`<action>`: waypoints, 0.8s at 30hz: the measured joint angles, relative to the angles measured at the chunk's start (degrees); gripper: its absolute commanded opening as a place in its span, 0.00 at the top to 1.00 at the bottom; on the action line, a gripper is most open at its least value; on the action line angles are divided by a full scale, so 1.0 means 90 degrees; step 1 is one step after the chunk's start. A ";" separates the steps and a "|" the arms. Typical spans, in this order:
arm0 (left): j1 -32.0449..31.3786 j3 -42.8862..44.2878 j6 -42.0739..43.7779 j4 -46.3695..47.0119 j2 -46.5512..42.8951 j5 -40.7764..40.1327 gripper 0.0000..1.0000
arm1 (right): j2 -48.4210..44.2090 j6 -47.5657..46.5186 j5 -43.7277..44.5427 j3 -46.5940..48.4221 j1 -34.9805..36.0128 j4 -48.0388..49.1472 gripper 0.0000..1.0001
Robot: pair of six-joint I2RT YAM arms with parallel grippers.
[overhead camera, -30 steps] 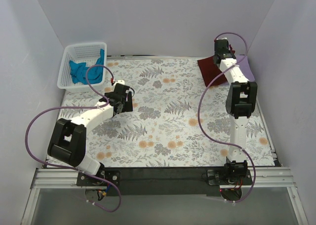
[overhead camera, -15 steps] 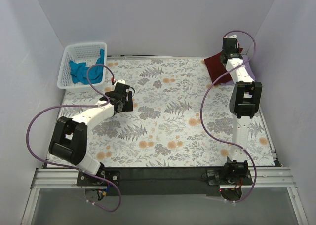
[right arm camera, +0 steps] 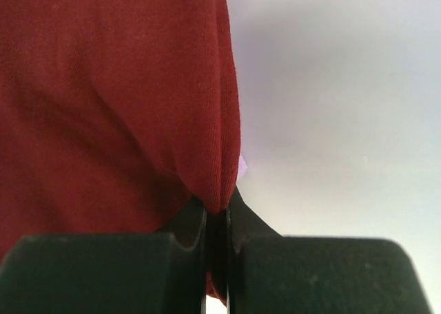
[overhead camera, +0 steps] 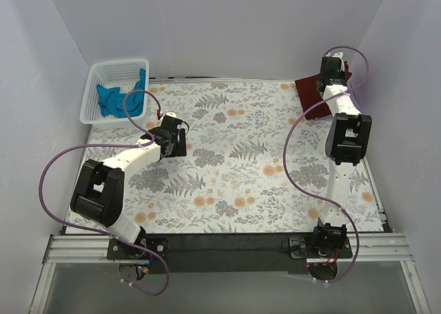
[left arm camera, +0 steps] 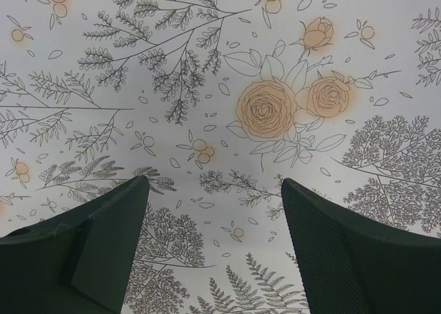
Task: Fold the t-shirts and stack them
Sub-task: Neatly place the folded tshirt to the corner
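Note:
The dark maroon t-shirt [overhead camera: 311, 97] lies folded at the far right corner of the table and fills the left of the right wrist view [right arm camera: 117, 93]. My right gripper [overhead camera: 332, 69] is shut on its edge [right arm camera: 217, 214], up against the back wall. A sliver of the lavender t-shirt [overhead camera: 350, 100] shows beside the right arm. The teal t-shirt [overhead camera: 114, 97] sits crumpled in the white basket [overhead camera: 93, 87] at the far left. My left gripper [overhead camera: 173, 143] hangs open and empty just above the floral cloth [left arm camera: 213, 224].
The floral grey and orange cloth [overhead camera: 234, 162] covers the table. White walls close in the back and both sides. The right arm's purple cable loops over the right half of the cloth.
My right gripper has moved right toward the far right corner, dragging the maroon t-shirt with it. The left arm has barely moved.

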 measured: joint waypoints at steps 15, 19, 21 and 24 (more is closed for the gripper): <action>0.0005 0.0056 0.0000 -0.0027 0.0070 0.0070 0.24 | 0.0100 0.0170 0.0792 -0.0109 -0.0194 0.0304 0.34; 0.0005 0.0066 0.0000 -0.0027 0.0073 0.0097 0.24 | 0.0085 0.0204 0.1120 -0.0175 -0.0214 0.0403 0.29; 0.0012 0.0066 0.0000 -0.0027 0.0073 0.0114 0.24 | -0.0005 0.0226 0.1197 -0.0381 -0.0226 0.0452 0.28; 0.0029 0.0066 -0.0012 -0.0029 0.0073 0.0121 0.24 | -0.0265 0.0248 0.1209 -0.0782 -0.0209 0.0449 0.26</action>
